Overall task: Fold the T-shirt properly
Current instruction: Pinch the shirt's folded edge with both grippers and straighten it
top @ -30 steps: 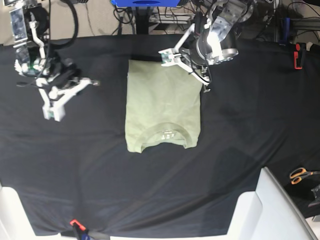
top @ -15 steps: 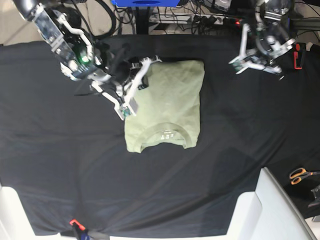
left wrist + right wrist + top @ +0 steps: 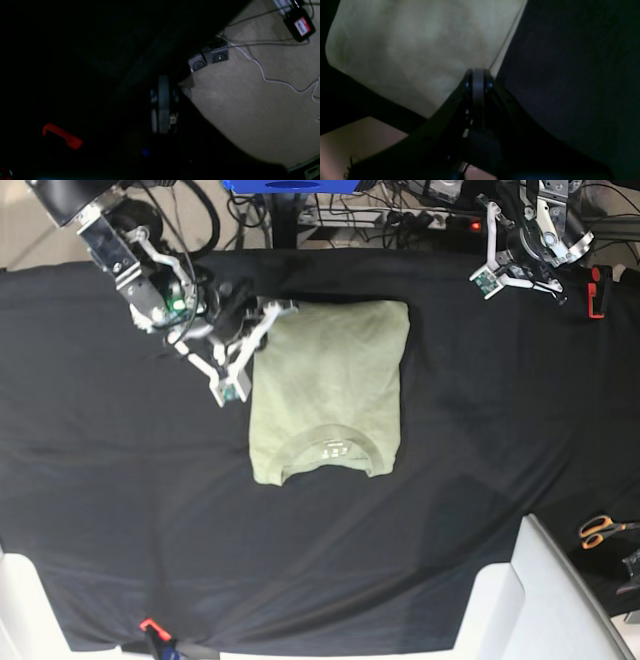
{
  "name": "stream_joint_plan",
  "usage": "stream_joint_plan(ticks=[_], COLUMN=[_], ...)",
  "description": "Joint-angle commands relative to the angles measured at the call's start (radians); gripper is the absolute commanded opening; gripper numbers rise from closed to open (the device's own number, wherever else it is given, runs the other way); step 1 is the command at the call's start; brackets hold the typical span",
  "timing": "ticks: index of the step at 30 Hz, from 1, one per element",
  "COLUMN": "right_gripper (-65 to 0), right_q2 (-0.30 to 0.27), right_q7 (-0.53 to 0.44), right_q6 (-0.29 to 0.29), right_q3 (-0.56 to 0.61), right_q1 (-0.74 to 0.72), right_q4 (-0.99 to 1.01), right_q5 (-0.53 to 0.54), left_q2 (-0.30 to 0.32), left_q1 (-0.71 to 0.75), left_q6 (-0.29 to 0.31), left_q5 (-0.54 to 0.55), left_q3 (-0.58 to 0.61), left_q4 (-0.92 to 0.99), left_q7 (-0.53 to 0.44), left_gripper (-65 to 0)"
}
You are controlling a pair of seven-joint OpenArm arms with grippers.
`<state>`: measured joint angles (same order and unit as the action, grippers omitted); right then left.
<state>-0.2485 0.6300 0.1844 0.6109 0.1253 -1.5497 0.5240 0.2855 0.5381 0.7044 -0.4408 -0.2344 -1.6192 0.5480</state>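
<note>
The black cloth (image 3: 120,510) covers the table, and the T-shirt (image 3: 328,390) lies at its middle as a narrow rectangle, collar toward you. Your right gripper (image 3: 258,340) sits at the shirt's far left corner, jaws closed; in the dim wrist view you can't quite tell whether fabric is pinched. Your left gripper (image 3: 520,255) is closed on nothing, well off to the side. Judging from here, pinch both far corners evenly before folding. No containers are visible.
</note>
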Motion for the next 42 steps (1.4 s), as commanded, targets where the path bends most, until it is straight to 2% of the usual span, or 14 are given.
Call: stream_joint_plan(ticks=[1, 6, 9, 14, 16, 18, 20, 24, 28, 31, 36, 42], right_gripper=[-65.0, -65.0, -65.0, -65.0, -65.0, -65.0, -65.0, -65.0, -65.0, -65.0, -65.0, -65.0], right_q2=[-0.004, -0.005, -0.033, -0.036, -0.015, 0.005, 0.021, 0.054, 0.056, 0.050, 0.045, 0.028], right_q7=[-0.009, -0.009, -0.003, 0.081, 0.095, 0.097, 0.097, 0.095, 0.086, 0.031, -0.040, -0.045], right_q6=[-0.004, -0.003, 0.002, 0.002, 0.002, -0.001, -0.003, -0.003, -0.004, -0.010, -0.105, -0.110], right_q3=[-0.004, -0.004, -0.003, -0.001, 0.001, 0.001, 0.002, 0.002, 0.002, 0.001, -0.006, -0.006], right_q1=[-0.006, -0.005, 0.018, 0.050, 0.040, 0.026, 0.007, -0.029, -0.043, -0.036, -0.014, -0.003], right_q4=[-0.007, 0.015, -0.084, -0.242, -0.242, -0.223, -0.191, -0.114, -0.056, -0.001, 0.119, 0.131], right_q5=[0.003, 0.003, 0.003, 0.003, 0.003, 0.003, 0.003, 0.003, 0.006, 0.008, 0.006, 0.005], left_q2=[0.010, 0.008, 0.002, -0.022, -0.061, -0.104, -0.137, -0.157, -0.162, -0.157, -0.136, -0.125], left_q1=[0.007, 0.006, 0.012, 0.001, -0.045, -0.089, -0.125, -0.172, -0.203, -0.217, -0.229, -0.221], left_q6=[-0.006, -0.006, -0.006, -0.006, -0.006, -0.006, -0.042, -0.090, -0.125, -0.127, -0.127, -0.127], left_q5=[0.001, 0.003, 0.020, 0.236, 0.284, 0.265, 0.219, 0.201, 0.190, 0.190, 0.190, 0.188], left_q3=[-0.006, -0.006, -0.007, -0.023, -0.006, 0.023, 0.083, 0.178, 0.224, 0.221, 0.224, 0.214], left_q4=[-0.014, -0.017, -0.077, -0.226, -0.230, -0.212, -0.180, -0.122, -0.043, 0.036, 0.124, 0.141], left_q7=[-0.001, -0.001, -0.001, 0.001, 0.001, 0.002, 0.002, 0.001, 0.001, -0.003, -0.004, -0.004], left_gripper=[-65.0, -65.0, -65.0, -65.0, -65.0, -65.0, -65.0, -65.0, -65.0, -65.0, -65.0, -65.0])
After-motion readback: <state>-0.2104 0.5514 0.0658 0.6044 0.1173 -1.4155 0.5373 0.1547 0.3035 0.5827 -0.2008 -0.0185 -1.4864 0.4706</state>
